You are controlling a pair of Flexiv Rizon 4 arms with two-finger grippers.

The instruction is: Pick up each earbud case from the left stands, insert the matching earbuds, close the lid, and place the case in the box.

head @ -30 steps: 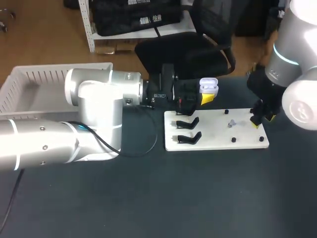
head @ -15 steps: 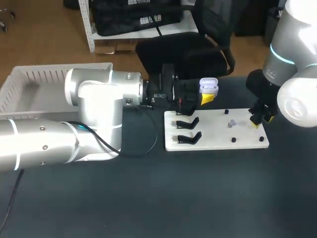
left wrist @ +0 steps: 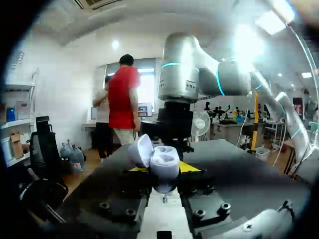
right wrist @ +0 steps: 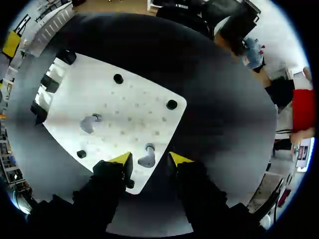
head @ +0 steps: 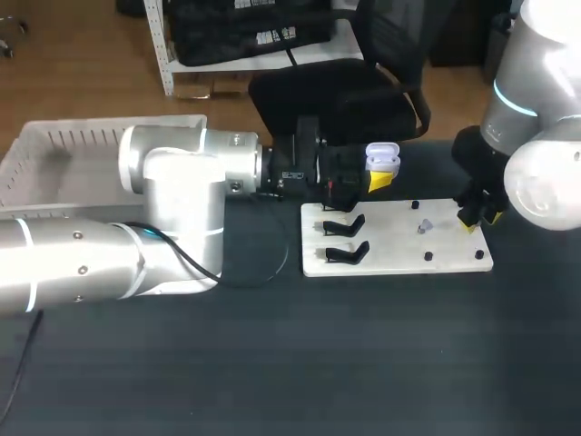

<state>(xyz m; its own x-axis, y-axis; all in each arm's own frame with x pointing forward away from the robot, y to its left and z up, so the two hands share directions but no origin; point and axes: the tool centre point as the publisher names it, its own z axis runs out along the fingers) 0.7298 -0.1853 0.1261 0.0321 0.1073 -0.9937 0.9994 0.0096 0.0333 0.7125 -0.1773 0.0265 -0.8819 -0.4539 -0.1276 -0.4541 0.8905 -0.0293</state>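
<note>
The dark, matte desk (head: 363,345) carries everything. The thick silver left arm (head: 172,182) lies across it from the left, passing in front of a white slotted plastic box (head: 82,138) at the far left corner. The right arm (head: 536,109) comes down at the far right. Between them lies a flat white board (head: 390,245) with rounded corners. 3 black hooked stands (head: 345,225) sit one behind the other at its left end, all bare. The left claw (head: 379,180) points toward the right arm, just beyond the board's far left corner, and is clamped on a glossy white, rounded earbud case (head: 382,156). The case stands upright above the desk with its long axis vertical and its open mouth upward, showing 2 hollow sockets. Its domed lid (left wrist: 141,150) is swung back to one side. The right claw (head: 474,218) hangs over the board's right end with its yellow tips (right wrist: 122,158) spread apart, gripping nothing. A small pale earbud (right wrist: 147,160) lies on the board between them. A 2nd earbud (right wrist: 88,123) rests nearer the board's middle, among small round black pegs (right wrist: 172,104).
</note>
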